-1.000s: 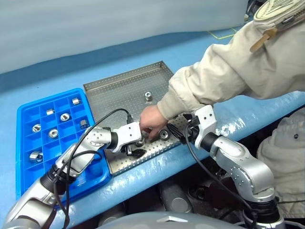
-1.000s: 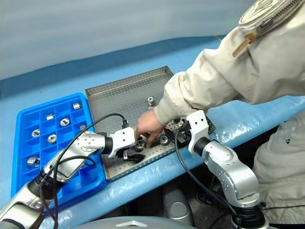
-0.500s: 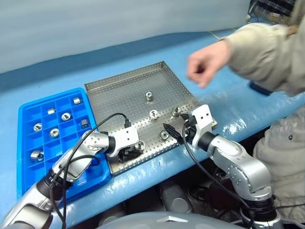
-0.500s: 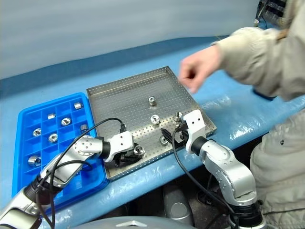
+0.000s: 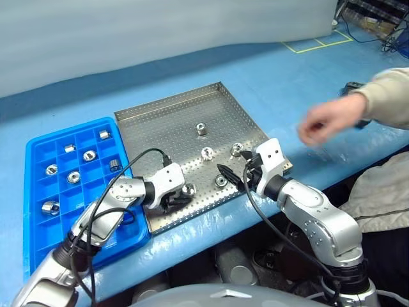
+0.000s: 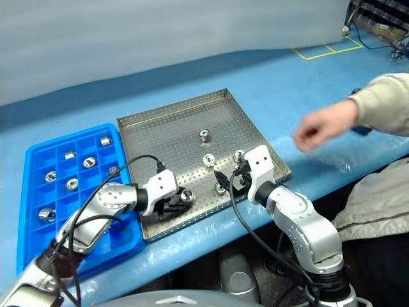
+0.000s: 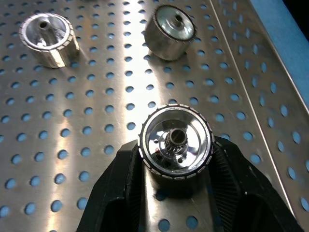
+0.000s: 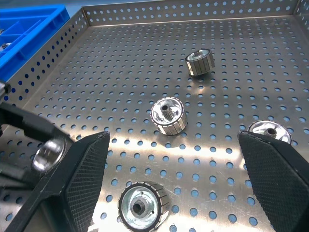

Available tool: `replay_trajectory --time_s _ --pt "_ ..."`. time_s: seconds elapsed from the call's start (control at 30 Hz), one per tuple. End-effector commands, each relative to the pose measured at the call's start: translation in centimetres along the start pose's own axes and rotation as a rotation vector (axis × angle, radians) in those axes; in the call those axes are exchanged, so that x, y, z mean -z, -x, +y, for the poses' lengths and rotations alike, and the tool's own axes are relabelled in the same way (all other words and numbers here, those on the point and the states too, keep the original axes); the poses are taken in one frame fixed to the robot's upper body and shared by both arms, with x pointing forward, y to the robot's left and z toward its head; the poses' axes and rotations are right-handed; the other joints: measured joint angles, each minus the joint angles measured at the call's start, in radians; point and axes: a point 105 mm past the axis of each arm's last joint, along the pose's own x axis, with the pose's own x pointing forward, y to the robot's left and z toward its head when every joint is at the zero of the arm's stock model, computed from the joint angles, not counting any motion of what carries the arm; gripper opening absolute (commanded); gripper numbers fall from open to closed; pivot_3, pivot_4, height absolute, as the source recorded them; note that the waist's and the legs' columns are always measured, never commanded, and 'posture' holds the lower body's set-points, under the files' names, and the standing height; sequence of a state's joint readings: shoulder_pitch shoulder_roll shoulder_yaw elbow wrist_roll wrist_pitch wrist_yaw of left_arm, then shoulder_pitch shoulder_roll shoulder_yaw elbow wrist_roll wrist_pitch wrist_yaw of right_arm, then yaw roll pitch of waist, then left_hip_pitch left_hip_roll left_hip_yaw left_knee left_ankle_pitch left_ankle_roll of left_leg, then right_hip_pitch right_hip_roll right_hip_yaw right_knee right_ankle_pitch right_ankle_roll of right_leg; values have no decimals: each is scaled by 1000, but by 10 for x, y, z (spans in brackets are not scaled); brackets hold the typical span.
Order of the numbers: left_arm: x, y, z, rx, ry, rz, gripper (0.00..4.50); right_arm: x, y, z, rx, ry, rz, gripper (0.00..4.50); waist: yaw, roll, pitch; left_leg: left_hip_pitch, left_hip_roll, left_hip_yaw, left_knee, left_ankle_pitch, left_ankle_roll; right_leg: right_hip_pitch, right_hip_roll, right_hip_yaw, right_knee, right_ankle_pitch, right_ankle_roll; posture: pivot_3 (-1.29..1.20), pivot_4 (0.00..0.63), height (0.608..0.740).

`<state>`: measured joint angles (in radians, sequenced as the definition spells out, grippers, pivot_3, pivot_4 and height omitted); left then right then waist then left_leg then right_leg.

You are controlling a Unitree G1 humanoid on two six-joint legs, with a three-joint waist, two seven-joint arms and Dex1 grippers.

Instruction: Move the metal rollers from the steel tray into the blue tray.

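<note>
The steel tray (image 5: pixel 166 128) lies at the table's middle, with the blue tray (image 5: pixel 131 233) to its left. My left gripper (image 7: pixel 176 164) is shut on a metal roller (image 7: pixel 176 142), low over the steel tray near its front edge. Two more rollers (image 7: pixel 48 34) (image 7: pixel 170 31) lie beyond it. My right gripper (image 8: pixel 176 193) is open over the tray's front right, with a roller (image 8: pixel 142 205) lying between its fingers (image 8: pixel 77 174). Further rollers (image 5: pixel 200 128) (image 5: pixel 206 153) (image 5: pixel 236 149) lie on the steel tray. Several rollers (image 5: pixel 89 155) sit in the blue tray's compartments.
A person's hand (image 5: pixel 323 125) and beige sleeve (image 5: pixel 383 105) hover over the blue table (image 5: pixel 287 83) to the right of the steel tray. A pale wall (image 5: pixel 128 32) bounds the table at the back. A black cable (image 5: pixel 137 160) loops over the left arm.
The person's hand left the steel tray and drew back to the right. My left gripper closed on the roller and rolled. The right gripper stayed put.
</note>
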<state>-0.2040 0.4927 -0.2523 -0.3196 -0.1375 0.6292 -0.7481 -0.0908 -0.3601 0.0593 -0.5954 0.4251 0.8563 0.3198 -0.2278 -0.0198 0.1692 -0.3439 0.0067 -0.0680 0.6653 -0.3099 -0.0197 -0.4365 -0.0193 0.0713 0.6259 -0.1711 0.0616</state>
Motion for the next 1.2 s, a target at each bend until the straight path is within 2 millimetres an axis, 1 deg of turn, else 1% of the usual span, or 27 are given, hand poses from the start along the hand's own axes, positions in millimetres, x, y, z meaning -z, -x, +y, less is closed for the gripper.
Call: replay_trajectory --time_s 0.03,0.07,0.13,0.17,0.23,0.27,0.33,0.43,0.5,0.57,0.73,0.8,0.93,1.07,1.17,1.2 --pt "-25 19 32 -239 72 -164 1695 -10 4 0 5 18 -39 4500 0 0 0 0 0 0 1 0 0 0 0 0 0 0 0 -232 150 740" --pt "-28 22 37 -283 85 -192 1695 -10 4 -1 6 18 -39 4500 -1 0 0 -1 0 0 1 0 0 0 0 0 0 0 0 -231 150 740" --pt "-33 40 57 -462 157 -268 1695 -10 4 -1 7 18 -40 4500 -1 0 0 -1 0 0 0 0 0 1 0 0 0 0 0 -228 150 740" --pt "-34 47 64 -528 184 -291 1695 -10 4 -1 6 18 -40 4500 -1 0 0 -1 0 0 0 0 0 1 0 0 1 0 0 -220 150 740" --pt "-34 73 78 -716 245 -336 1695 -10 4 0 1 17 -41 4500 0 0 0 -1 0 0 1 0 0 1 0 0 1 0 0 -213 150 740" --pt "-32 88 82 -808 272 -347 1695 -10 3 1 -3 16 -40 4500 -1 0 0 -1 0 0 1 0 0 1 0 0 1 0 1 -205 150 740" --pt "-24 112 84 -947 323 -347 1695 -9 2 2 -12 13 -38 4500 0 0 0 -2 0 0 1 0 0 1 0 1 0 1 1 -177 150 740" --pt "-2 141 79 -1103 367 -279 1695 -8 -1 5 -35 11 -29 4500 8 0 0 -1 0 0 0 0 0 2 0 0 0 0 0 -144 150 740" --pt "14 155 73 -1188 406 -223 1695 -7 -4 7 -56 12 -23 4500 22 0 0 0 0 0 1 0 0 3 0 0 0 0 0 -116 150 740" --pt "27 165 65 -1255 430 -172 1695 -7 -7 9 -81 15 -18 4500 40 -1 0 1 0 0 1 0 0 4 0 0 0 0 0 -87 150 740" --pt "46 172 45 -1333 496 -97 1695 -7 -14 17 -145 26 -4 4500 93 -2 0 2 -1 -1 2 0 0 5 0 -1 0 -2 -4 -37 150 740" --pt "55 170 35 -1343 530 -60 1695 -7 -17 20 -173 28 2 4500 111 -2 0 2 -1 -1 2 0 0 5 0 -1 0 -2 -4 -11 150 740" --pt "66 168 24 -1338 573 -1 1695 -7 -22 25 -209 34 8 4500 145 -2 0 2 -1 -1 1 0 0 5 0 -1 0 -3 -5 26 150 740" --pt "78 163 15 -1304 622 58 1695 -8 -26 28 -228 34 9 4500 162 -2 0 2 0 -1 2 0 0 5 0 -2 0 -3 -5 28 150 740" --pt "79 156 12 -1258 635 66 1695 -7 -26 29 -232 31 11 4500 166 -2 0 2 0 -1 1 0 0 5 0 -2 0 -3 -5 23 150 740" --pt "78 153 13 -1239 629 62 2045 -6 -26 29 -230 29 12 4500 166 -1 0 2 0 -1 1 0 0 5 0 -2 0 -3 -5 19 150 740"
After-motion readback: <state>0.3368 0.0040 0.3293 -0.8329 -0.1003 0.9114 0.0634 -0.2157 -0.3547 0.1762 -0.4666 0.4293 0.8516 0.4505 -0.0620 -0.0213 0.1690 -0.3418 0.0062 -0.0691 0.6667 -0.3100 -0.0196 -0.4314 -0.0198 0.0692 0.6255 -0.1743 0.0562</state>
